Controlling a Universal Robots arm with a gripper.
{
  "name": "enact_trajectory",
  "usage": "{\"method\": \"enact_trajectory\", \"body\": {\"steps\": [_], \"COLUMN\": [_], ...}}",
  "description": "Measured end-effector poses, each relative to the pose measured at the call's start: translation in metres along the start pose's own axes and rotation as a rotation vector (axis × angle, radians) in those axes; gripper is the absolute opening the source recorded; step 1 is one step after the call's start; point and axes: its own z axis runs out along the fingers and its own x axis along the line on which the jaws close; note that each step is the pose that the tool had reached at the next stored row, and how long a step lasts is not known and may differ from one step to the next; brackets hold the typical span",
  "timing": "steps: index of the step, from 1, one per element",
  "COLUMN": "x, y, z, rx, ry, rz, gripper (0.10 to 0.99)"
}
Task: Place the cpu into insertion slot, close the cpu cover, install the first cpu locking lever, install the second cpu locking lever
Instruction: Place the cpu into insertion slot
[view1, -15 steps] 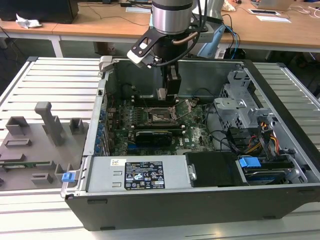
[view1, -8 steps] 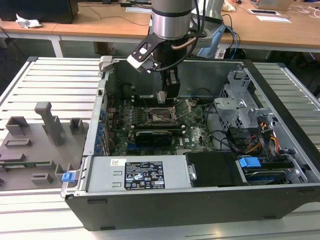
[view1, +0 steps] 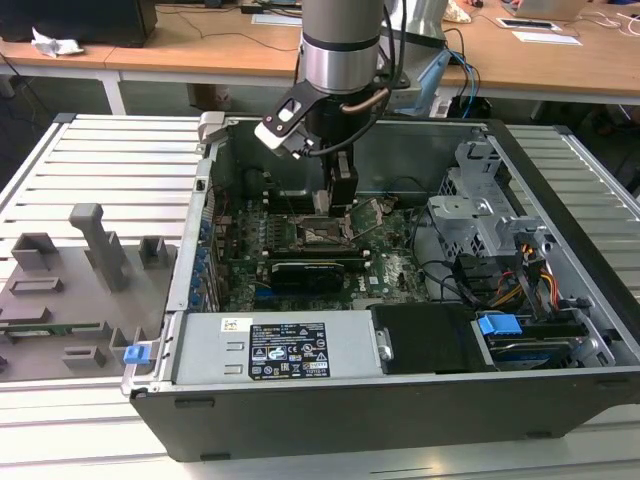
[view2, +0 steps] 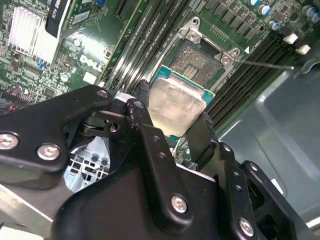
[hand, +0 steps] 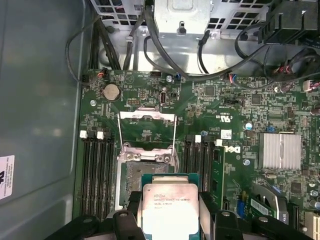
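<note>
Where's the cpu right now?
In the second wrist view, the cpu is clamped in the tool, just off the open insertion slot, not seated.

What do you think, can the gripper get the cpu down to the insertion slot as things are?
Probably yes. The gripper grips the cpu close by the insertion slot. The cpu cover is swung open away from it, leaving the socket bare. Nothing visible lies between them.
</note>
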Motion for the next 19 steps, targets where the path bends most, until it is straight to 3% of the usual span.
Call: {"method": "enact_trajectory", "body": {"steps": [12, 14, 19], "x": [0.0083, 0.0091, 0.0107], "y": [-0.0008, -0.0030, -0.0080], "z": [0.0157, 0.0208, 0.0255], "rx": [0.000, 0.000, 0.000], "ry": [-0.0001, -0.0006, -0.0005], "rz": [0.001, 0.010, 0.010], "gripper": [0.537, 0.537, 0.537]}}
